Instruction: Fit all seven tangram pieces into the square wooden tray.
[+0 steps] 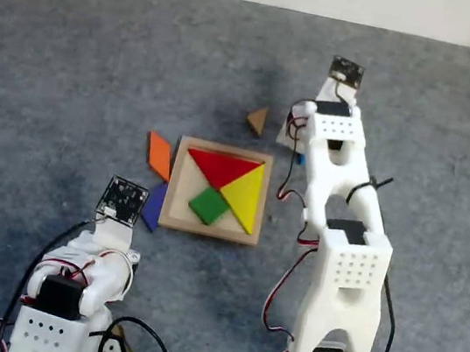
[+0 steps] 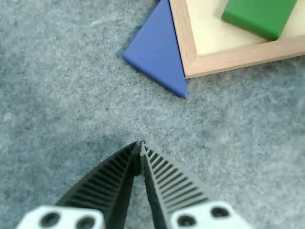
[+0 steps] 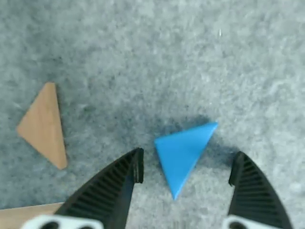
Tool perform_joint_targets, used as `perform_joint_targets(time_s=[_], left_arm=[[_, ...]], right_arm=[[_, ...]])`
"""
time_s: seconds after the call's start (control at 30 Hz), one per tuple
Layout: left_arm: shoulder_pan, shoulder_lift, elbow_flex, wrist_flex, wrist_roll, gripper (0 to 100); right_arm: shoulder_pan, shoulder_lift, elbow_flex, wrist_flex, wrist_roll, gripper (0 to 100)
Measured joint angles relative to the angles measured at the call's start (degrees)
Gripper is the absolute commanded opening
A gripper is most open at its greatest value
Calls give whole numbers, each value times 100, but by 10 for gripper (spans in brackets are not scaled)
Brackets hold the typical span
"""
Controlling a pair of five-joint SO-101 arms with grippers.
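The square wooden tray holds a red triangle, a yellow triangle and a green square. An orange parallelogram lies just left of it. A dark blue triangle touches the tray's rim near one corner. My left gripper is shut and empty, a short way from that triangle. My right gripper is open, its fingers either side of a light blue triangle on the carpet. A wooden-coloured triangle lies beside it.
Everything rests on grey carpet. The wooden-coloured triangle sits beyond the tray's far edge, close to the right arm. A pale wall strip runs along the far side. The left arm's base stands near the front edge.
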Motion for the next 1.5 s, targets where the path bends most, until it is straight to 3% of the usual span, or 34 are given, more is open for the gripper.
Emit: perform_joint_targets(time_s=[0.5,0.73,1.0,1.3,1.5], left_arm=[[0,0,0,0,0,7],[0,0,0,0,0,7],[0,0,0,0,0,7],[0,0,0,0,0,7],[0,0,0,0,0,7]], right_arm=[[0,9,0,-229,0,277],[44,9,0,-229,0,149],[53,9,0,-202,0,98],[360,-105,-897,1108,0,98],[369,-123,-1371,1292,308,95]])
